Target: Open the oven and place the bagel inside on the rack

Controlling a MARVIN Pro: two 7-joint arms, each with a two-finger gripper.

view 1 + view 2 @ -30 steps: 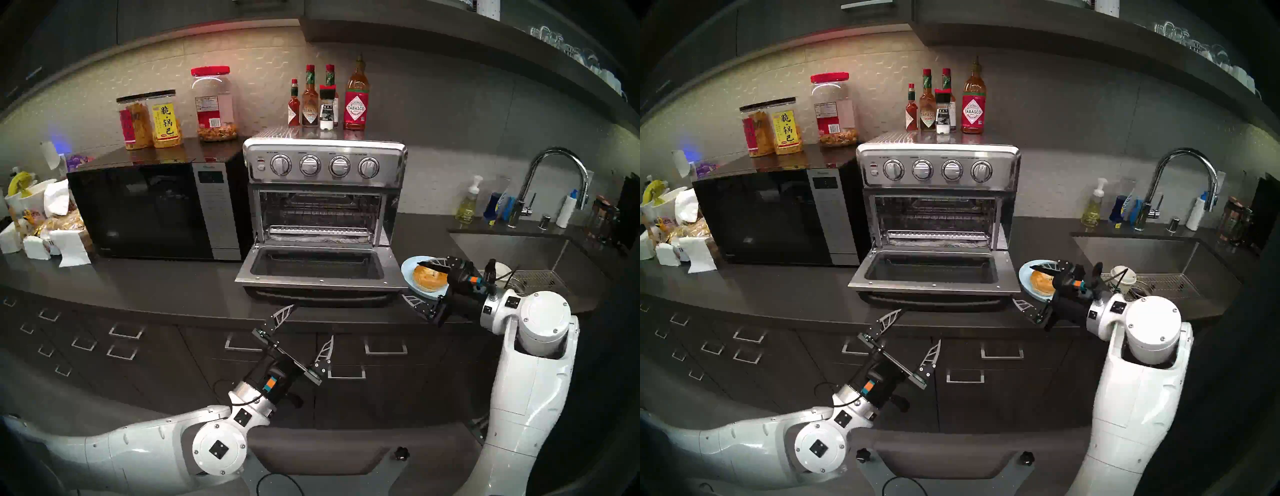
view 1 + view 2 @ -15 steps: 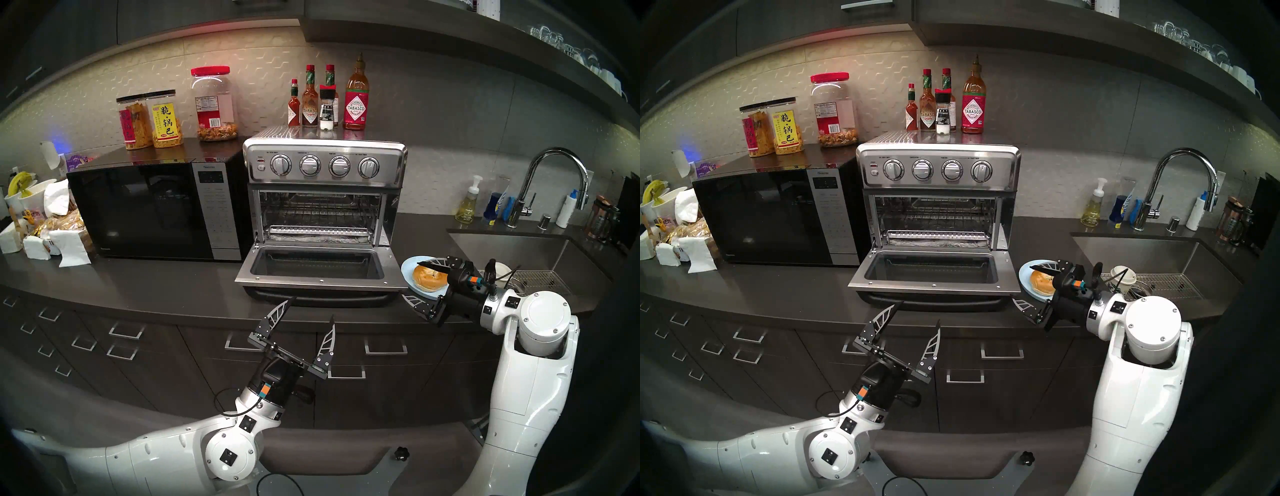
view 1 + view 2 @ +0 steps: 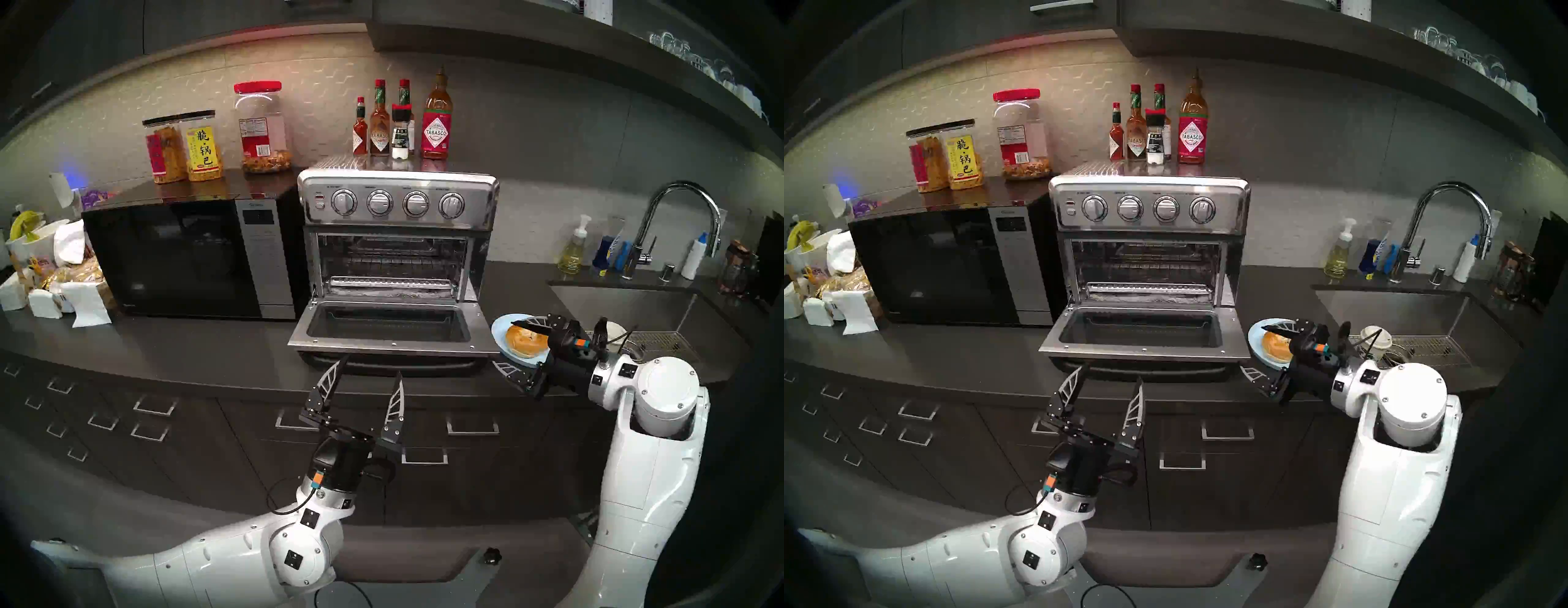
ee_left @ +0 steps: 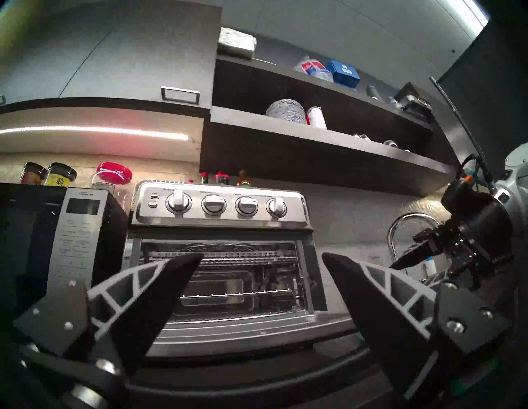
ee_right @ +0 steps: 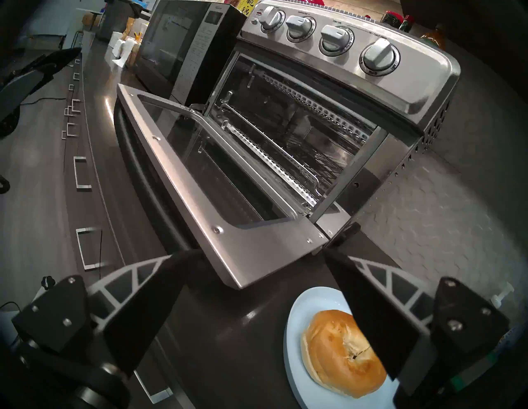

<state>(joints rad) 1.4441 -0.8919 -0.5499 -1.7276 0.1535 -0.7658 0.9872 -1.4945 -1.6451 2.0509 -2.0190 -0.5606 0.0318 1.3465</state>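
Note:
The steel oven [image 3: 396, 204] stands with its glass door [image 3: 390, 335] dropped flat, and the wire rack [image 3: 390, 282] shows inside. To the door's right, the golden bagel [image 3: 526, 339] lies on a light blue plate [image 3: 502, 325]. My right gripper [image 3: 504, 344] is open around it: one finger over the bagel's far side, the other at the counter's front edge. In the right wrist view the bagel [image 5: 337, 351] sits partly behind one finger. My left gripper [image 3: 372, 366] is open and empty, just below the door's front edge, facing the oven [image 4: 220, 205].
A black microwave [image 3: 182, 259] stands left of the oven with snack jars on top. Sauce bottles [image 3: 403, 123] stand on the oven. The sink [image 3: 628, 305] with faucet and soap bottles is at the right. Napkins and bread crowd the far left.
My left arm has swung up and towards the oven door, its gripper turning to point at the oven. The right arm, bagel and door have not moved.

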